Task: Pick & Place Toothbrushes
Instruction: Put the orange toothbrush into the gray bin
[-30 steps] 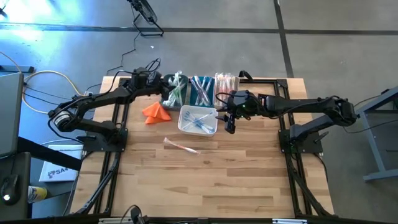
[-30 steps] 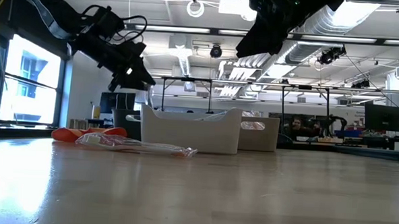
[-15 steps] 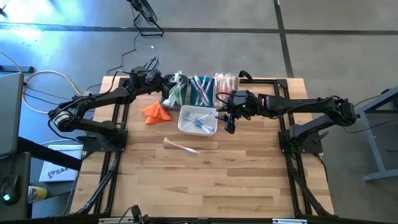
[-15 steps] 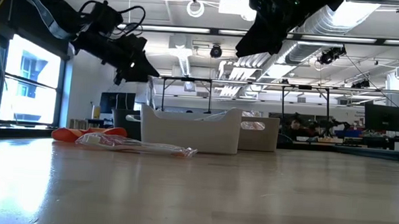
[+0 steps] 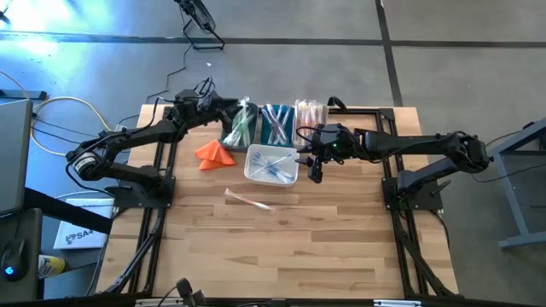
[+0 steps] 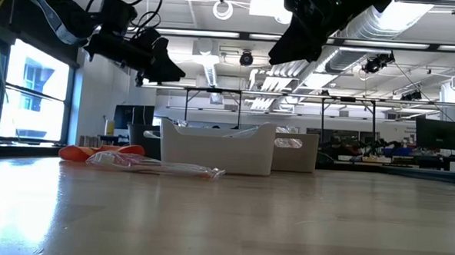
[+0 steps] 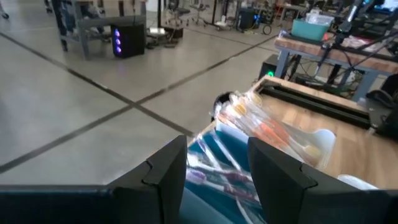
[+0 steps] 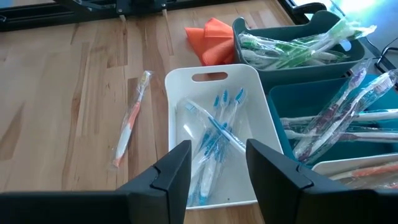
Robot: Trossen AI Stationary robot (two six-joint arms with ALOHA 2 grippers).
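One orange-handled toothbrush (image 5: 248, 201) lies loose in its clear wrapper on the table (image 5: 281, 247), near of the white bin (image 5: 271, 165) and well apart from both arms; everything else looks sorted. The white bin holds blue-handled brushes (image 8: 214, 134); the far row has a dark bin with green ones (image 5: 241, 125), a blue bin with purple-and-white ones (image 5: 275, 123), and a whitish bin with orange/pink ones (image 5: 310, 112). The orange cloth (image 5: 213, 153) sits left of the white bin, not part of the job. The right pincer (image 5: 316, 168) hangs over the right edge of the white bin, fingers apart, nothing between them. The left pincer (image 5: 227, 107) is up high over the far-left bins, fingers also apart and empty. My read: the stray is the next pick, and the right arm is better placed. Come down square across the handle mid-length, not the bristle end, since the wrapper is slick and thin and will slide or crinkle. Go low enough to get the handle rather than just film. It likely belongs with the orange/pink set at the far right; lift clear of the white bin's rim before moving across. Keep the left arm parked to avoid a clash over the bins.
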